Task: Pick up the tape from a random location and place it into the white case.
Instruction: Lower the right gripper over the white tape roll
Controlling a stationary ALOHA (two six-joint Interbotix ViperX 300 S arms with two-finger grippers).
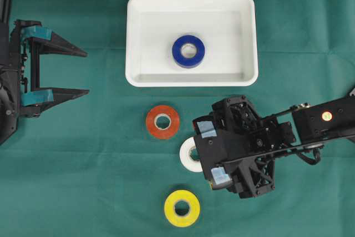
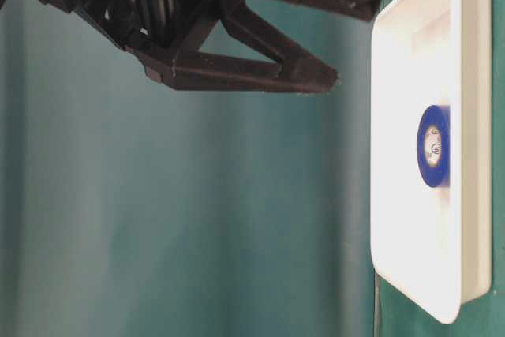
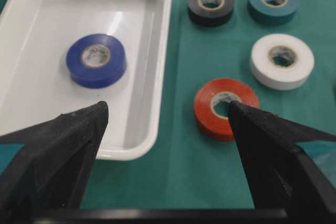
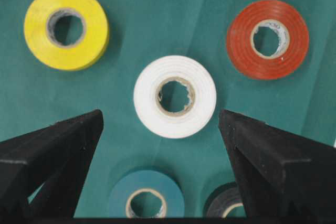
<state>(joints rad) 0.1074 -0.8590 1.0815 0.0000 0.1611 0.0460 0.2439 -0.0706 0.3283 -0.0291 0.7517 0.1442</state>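
Five loose rolls of tape lie flat on the green tabletop [image 1: 66, 165], and a sixth, the blue roll [image 1: 188, 51], already sits inside the white case [image 1: 191, 79] near its middle. The right hand [image 4: 160, 124] hangs over the white roll [image 4: 175, 96] with its fingers spread wide on either side and nothing between them; in the overhead view it covers part of that roll. Around it lie the red roll [image 4: 268, 39], the yellow roll [image 4: 66, 28], the teal roll [image 4: 147, 198] and the black roll [image 4: 226, 205], all apart from one another. The left hand [image 1: 83, 71] waits well away at the tabletop's edge, likewise splayed and empty.

A roll like this looks light and stiff: a cardboard core wrapped in smooth vinyl, not fragile, but probably slick on its outer face. Lying flat, it offers two sensible holds, across the full outer diameter, or one finger down the core and one outside the wall. The wide spread here suits the first. A centred squeeze matters, since an off-centre pinch on a round, slippery rim could squirt it sideways towards the red roll.
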